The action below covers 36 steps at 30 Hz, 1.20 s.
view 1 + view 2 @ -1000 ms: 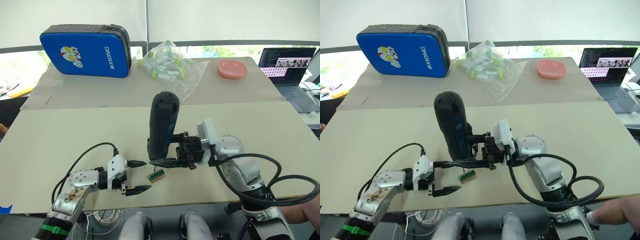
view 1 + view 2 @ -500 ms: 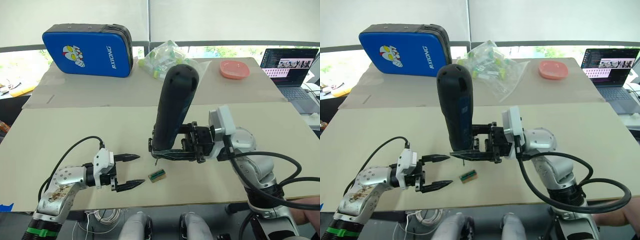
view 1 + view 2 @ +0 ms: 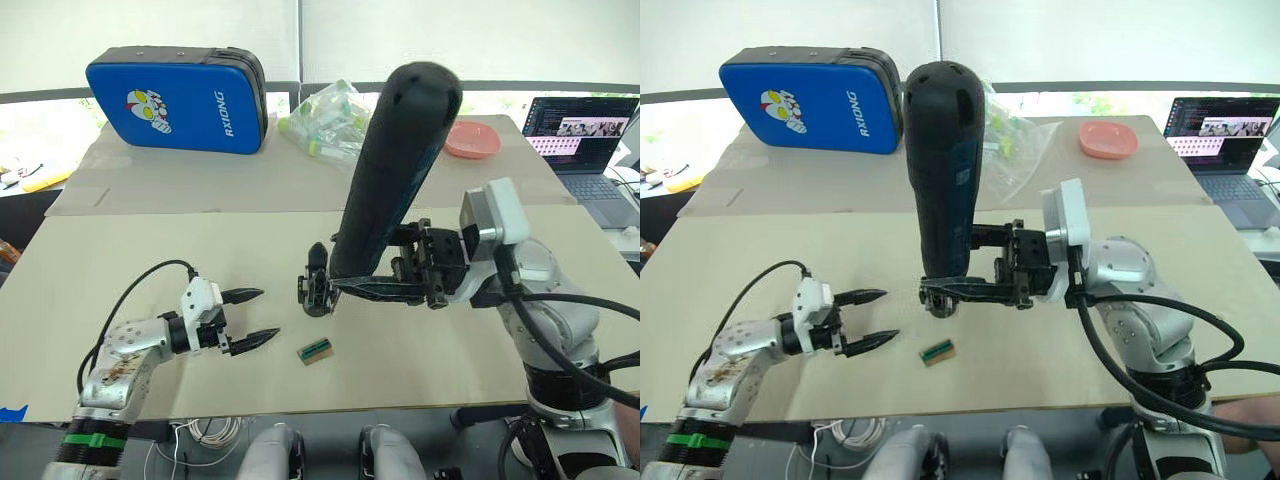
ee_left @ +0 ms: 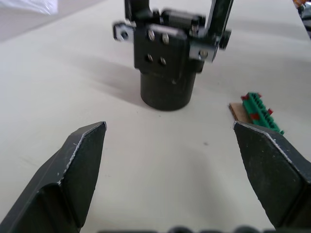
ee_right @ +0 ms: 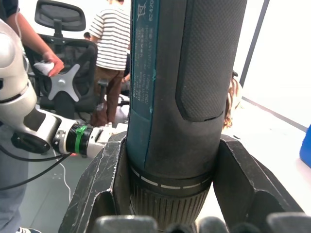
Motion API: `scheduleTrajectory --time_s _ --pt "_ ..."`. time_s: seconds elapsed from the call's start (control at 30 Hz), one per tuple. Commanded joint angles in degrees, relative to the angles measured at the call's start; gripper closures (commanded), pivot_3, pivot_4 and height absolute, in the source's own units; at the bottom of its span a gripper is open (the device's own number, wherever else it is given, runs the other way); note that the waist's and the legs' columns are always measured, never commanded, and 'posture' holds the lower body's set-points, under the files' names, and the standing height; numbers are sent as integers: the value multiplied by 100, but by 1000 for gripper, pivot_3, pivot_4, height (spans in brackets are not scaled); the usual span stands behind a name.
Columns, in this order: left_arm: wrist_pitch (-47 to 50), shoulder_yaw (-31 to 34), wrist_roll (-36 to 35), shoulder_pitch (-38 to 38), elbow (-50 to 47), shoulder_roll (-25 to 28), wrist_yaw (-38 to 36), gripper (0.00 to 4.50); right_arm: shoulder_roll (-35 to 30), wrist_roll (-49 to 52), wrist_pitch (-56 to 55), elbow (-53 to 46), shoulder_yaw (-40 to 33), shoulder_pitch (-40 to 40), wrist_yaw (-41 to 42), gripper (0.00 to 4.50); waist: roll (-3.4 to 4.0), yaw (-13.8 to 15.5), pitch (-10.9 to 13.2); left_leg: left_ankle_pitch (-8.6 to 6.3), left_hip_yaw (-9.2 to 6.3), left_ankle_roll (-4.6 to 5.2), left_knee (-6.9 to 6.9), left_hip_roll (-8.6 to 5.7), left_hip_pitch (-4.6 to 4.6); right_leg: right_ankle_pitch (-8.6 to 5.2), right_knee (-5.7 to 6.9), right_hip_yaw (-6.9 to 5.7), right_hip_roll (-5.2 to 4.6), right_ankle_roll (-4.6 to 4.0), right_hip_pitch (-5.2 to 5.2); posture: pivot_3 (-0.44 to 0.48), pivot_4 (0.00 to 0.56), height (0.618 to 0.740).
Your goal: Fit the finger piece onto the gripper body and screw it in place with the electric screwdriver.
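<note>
**Black screwdriver raised, driving not begun**

Black and thick, the electric screwdriver [image 3: 392, 175] is clamped near its lower end between the fingers of the right tool [image 3: 372, 287], its rounded end tilted up and back over the desk [image 3: 150, 240]. The right wrist view shows both fingers pressed against its ribbed collar. The bit is not visible, so I cannot tell how close it is to any screw.

The gripper body [image 4: 167, 63] stands upright on its round base on the desk, just in front of the right tool's fingertips and between the two arms. The left tool [image 3: 242, 318] hovers low over the desk with its fingers spread and nothing between them, pointing towards the gripper body but apart from it. A small tan-and-green block [image 3: 315, 350] lies near the desk's front edge.

I cannot make out a separate finger piece or confirm that it has been fitted. Judging by this, the screwdriver is in hand, while steadying the body and driving the screw remain.
</note>
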Motion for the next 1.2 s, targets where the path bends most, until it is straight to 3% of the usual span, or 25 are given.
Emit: scheduleTrajectory --time_s 0.03,0.43,0.83,0.93,1.03,1.2 --pt "-249 -262 281 -269 227 -218 85 83 -93 229 -1 -252 -285 -168 -69 2534 -4 -2 2 0 0 0 0 0 0 0 1 0 0 0 0 0 150 740" --pt "-318 -902 997 -1011 797 -1059 681 83 -272 269 100 -350 -358 -191 -231 2534 -9 2 5 0 -1 5 5 0 -1 4 1 1 -2 0 4 0 150 740" --pt "52 -1002 1198 -1119 669 -1101 850 83 -332 231 87 -490 -395 -70 -376 2534 -10 2 5 -1 -2 9 10 0 -1 5 2 1 -2 2 6 0 150 740" --pt "110 -969 1191 -1090 645 -985 792 818 -337 224 72 -515 -407 -24 -373 2534 -10 -4 5 -1 -2 9 10 0 0 5 2 1 -1 2 7 0 150 740" --pt "-14 -990 1132 -1123 727 -876 581 2206 -355 224 63 -526 -431 16 -354 2534 -10 -17 5 -1 -2 8 9 1 0 5 2 1 0 2 6 0 150 740" --pt "-473 -1121 1100 -1521 1294 -918 65 2205 -429 290 107 -525 -473 42 -325 2534 -10 -8 5 -1 -2 8 10 0 -1 4 3 0 0 1 5 0 150 740"
